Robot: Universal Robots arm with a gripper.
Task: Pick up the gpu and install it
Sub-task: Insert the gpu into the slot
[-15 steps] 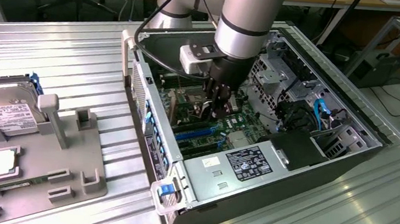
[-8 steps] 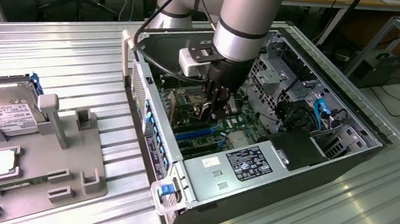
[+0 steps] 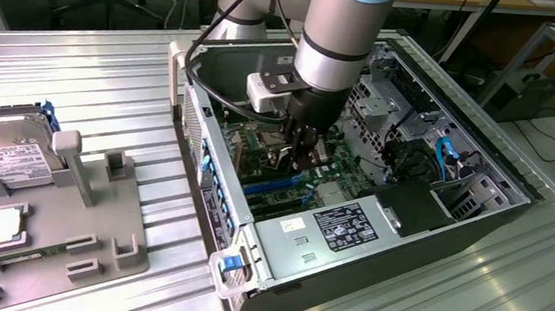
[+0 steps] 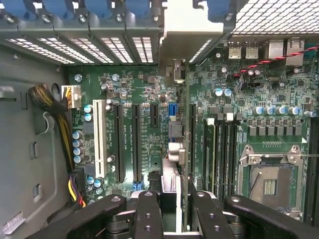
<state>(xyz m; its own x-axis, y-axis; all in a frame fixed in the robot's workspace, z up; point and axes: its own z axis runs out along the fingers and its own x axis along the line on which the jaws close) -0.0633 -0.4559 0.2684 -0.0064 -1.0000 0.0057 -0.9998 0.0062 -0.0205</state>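
Note:
My gripper (image 3: 296, 148) is down inside the open computer case (image 3: 253, 199), over the green motherboard (image 4: 144, 84). It is shut on the gpu (image 4: 179, 149), which stands on edge between the two black fingers (image 4: 149, 209). The dark card runs from the fingers to its pale metal bracket (image 4: 192, 30) at the case's rear slot openings. It lies along a long black expansion slot (image 4: 192, 144). Whether its edge sits in the slot I cannot tell. In the exterior view the gpu (image 3: 292, 163) is a thin dark sliver under the fingers.
Two more black slots (image 4: 119, 142) and a white one (image 4: 99, 134) lie beside the card, with memory slots (image 4: 219, 154) and the processor socket (image 4: 269, 184) on the other side. Outside, a grey fixture (image 3: 96, 237) holds a hard drive (image 3: 8, 152) and a processor chip (image 3: 1, 224).

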